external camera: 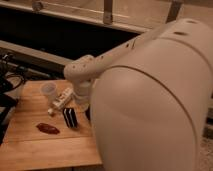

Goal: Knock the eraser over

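Note:
The eraser (70, 117), a small dark block with thin white stripes, stands upright on the wooden table (45, 150), left of the middle. My gripper (88, 113) shows only in part just right of the eraser, well above the table. It is mostly hidden behind my white arm (150, 100), whose elbow (80, 74) hangs above it. The gripper does not touch the eraser.
A white bottle with a label (61, 100) lies on its side behind the eraser. A translucent cup (48, 90) stands beyond it. A flat reddish-brown oval piece (48, 128) lies to the eraser's left. Dark cables (7, 82) sit past the table's left edge.

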